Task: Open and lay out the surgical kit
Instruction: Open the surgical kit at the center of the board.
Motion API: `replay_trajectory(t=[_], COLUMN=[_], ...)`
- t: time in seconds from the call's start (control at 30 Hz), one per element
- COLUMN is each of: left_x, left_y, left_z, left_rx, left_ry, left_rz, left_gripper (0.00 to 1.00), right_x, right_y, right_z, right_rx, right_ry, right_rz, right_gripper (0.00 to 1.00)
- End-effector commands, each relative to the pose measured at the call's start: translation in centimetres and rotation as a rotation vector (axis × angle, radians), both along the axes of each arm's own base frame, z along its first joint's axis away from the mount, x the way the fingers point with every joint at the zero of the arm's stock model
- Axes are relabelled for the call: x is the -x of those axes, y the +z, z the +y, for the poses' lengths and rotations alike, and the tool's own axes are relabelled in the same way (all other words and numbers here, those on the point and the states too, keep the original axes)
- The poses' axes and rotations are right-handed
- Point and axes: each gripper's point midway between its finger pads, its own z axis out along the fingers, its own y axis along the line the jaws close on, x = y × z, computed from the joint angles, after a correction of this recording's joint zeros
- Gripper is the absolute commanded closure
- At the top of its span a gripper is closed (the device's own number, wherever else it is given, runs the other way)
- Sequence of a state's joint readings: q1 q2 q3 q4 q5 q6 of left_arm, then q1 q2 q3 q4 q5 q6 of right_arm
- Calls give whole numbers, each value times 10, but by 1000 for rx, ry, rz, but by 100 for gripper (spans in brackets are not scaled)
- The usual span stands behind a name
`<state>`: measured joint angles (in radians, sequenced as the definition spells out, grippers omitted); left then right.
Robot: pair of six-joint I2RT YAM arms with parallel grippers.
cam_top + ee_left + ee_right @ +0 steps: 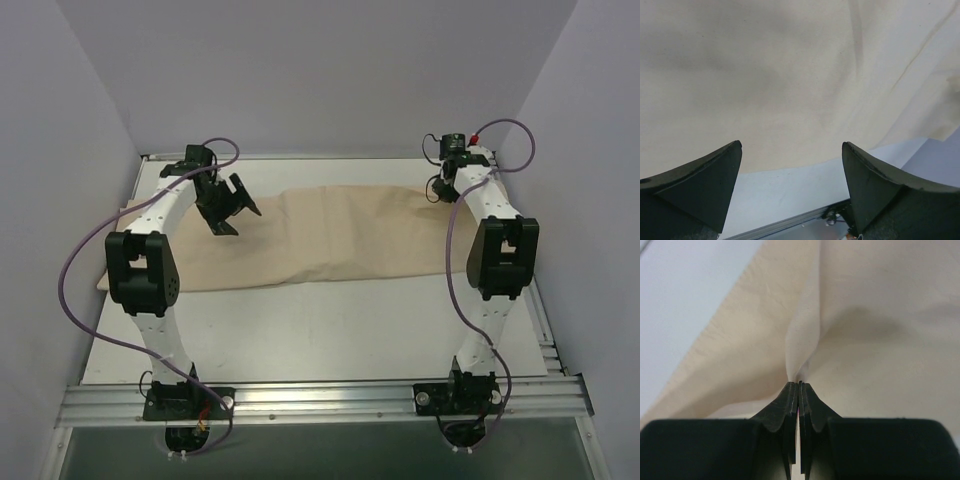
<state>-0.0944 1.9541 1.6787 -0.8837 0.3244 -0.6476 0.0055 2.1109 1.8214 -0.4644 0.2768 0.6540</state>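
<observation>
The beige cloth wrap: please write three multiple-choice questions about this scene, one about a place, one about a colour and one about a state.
1. Where does the cloth wrap lie?
A) across the far part of the table
B) on the near rail
C) on the floor

2. What colour is the cloth wrap?
A) green
B) beige
C) blue

3. How is the right claw?
A) wide open above bare table
B) shut on a fold of the cloth wrap
C) shut on a steel tray

Answers:
1 A: the top view shows it spread out between the two arms.
2 B: every view shows pale beige fabric.
3 B: the right wrist view shows it pinching a raised fold.
</observation>
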Motion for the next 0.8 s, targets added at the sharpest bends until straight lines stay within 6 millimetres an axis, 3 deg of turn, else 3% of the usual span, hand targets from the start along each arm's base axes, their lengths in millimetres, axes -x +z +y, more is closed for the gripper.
replay_trajectory(t=[0.0, 0.03, 0.07, 0.13, 0.17, 0.2, 0.4, 0.6, 0.63, 0.67, 0.7, 0.73, 0.77], left_x=[-14, -18, -21, -26, -29, -31, -45, -54, -62, -61, -64, -72, -69], left_y=[15, 17, 19, 19, 24, 22, 20, 22, 35, 35, 25, 44, 43], left_z=[-19, -21, -23, -25, -26, -26, -35, -73, -82, -88, -94, -110, -115], left_rx=[143, 157, 166, 171, 173, 171, 204, 215, 225, 217, 200, 210, 199], left_ry=[88, 97, 103, 119, 120, 127, 163, 156, 146, 145, 153, 133, 134], left_rz=[20, 13, 6, 9, -2, 7, 22, 41, 9, 21, 46, 0, 25], left_gripper=[10, 10, 10, 10, 10, 10, 11, 12, 12, 11, 11, 11, 11], right_x=[36, 44, 62, 76, 92, 98, 140, 158, 162, 164, 165, 166, 168], right_y=[17, 16, 0, 10, -3, 6, -10, -16, -21, -23, -22, -25, -28], right_z=[11, 12, 12, 18, 21, 23, 27, 27, 28, 29, 31, 30, 30], right_rx=[-59, -65, -71, -95, -99, -107, -135, -132, -135, -140, -143, -143, -145], right_ry=[16, 15, 12, 28, 33, 43, 50, 70, 72, 77, 79, 78, 80], right_rz=[-8, -4, 41, 17, 54, 31, 73, 93, 104, 104, 96, 99, 104], right_gripper=[100, 100, 100, 100, 100, 100, 100, 100, 100, 100, 100, 100, 100])
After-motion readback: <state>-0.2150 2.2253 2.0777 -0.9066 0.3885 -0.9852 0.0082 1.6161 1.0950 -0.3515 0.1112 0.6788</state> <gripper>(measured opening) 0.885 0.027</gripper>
